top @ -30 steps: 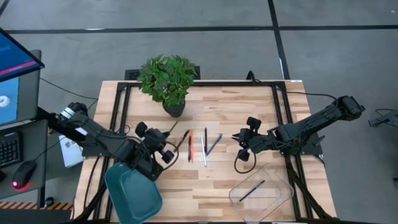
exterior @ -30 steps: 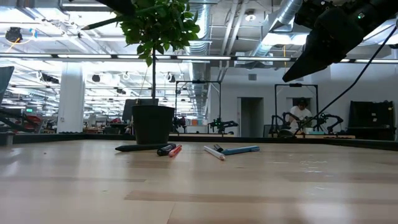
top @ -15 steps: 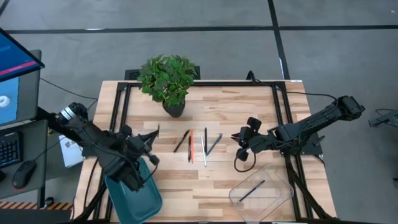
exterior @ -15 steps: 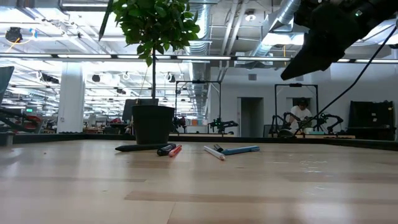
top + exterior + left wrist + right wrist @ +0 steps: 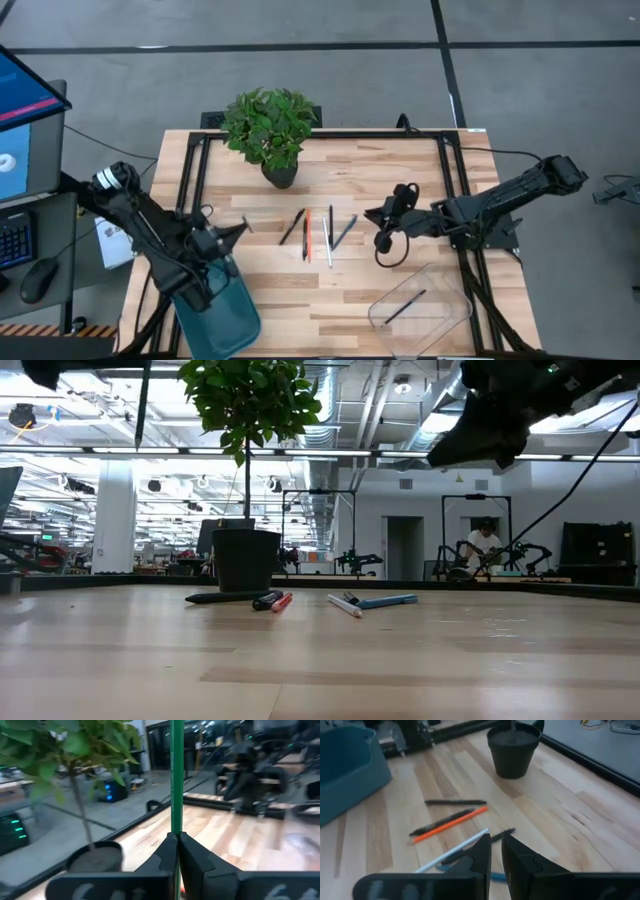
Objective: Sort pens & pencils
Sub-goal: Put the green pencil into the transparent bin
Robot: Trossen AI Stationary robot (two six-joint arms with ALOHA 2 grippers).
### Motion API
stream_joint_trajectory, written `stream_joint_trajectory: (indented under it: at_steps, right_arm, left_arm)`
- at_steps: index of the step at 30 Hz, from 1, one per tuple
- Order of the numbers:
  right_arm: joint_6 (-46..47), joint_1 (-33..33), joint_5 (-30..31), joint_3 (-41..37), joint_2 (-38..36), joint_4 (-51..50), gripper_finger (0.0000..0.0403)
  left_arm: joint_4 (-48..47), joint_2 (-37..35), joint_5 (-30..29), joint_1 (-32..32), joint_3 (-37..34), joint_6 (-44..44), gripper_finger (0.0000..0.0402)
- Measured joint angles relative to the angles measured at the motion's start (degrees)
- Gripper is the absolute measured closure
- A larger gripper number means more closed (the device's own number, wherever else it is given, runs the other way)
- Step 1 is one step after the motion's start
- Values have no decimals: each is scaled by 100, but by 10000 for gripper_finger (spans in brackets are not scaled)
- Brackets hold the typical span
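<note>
High view: my left gripper (image 5: 232, 231) sits at the left side of the table (image 5: 400, 170), just above the teal bin (image 5: 222, 318), clenched on a thin pencil (image 5: 247, 224) I can barely make out here. Six pens (image 5: 318, 233) lie in a loose row mid-table, near the potted plant (image 5: 270, 128). My right gripper (image 5: 372, 213) hovers just right of that row. A clear tray (image 5: 424, 305) at the near right holds one dark pen (image 5: 405, 306).

Low view: the pens (image 5: 300, 600) lie flat on the wood beside the pot (image 5: 245, 559). The pencil (image 5: 143, 405) hangs upright, high at the left, well off the table; that lift doesn't show from above. Right gripper (image 5: 462, 442) is up high too. A person (image 5: 484, 543) sits far back in the room.

Left wrist view: only here I see the green pencil (image 5: 176, 775) pinched upright between my fingers (image 5: 192, 860).

Right wrist view: my fingers (image 5: 479, 852) are nearly together, holding nothing, over the orange pen (image 5: 451, 824), a white one (image 5: 455, 851) and dark ones (image 5: 455, 802).
</note>
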Motion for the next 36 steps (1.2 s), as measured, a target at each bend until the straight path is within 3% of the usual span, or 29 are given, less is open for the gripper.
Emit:
stream_joint_trajectory:
  at_steps: [6,15,28,36]
  right_arm:
    - [-1,-54,-3,1,0,55,335]
    - [-1,-54,-3,-1,0,57,335]
    - [-83,-171,1,-1,0,70,335]
    - [-381,-473,1,1,0,452,335]
  left_arm:
    - [613,2,-247,-380,-189,197,401]
    - [1325,3,-249,-323,-189,932,401]
    - [2767,3,-238,261,-185,2591,401]
    - [2954,3,-236,974,13,3156,401]
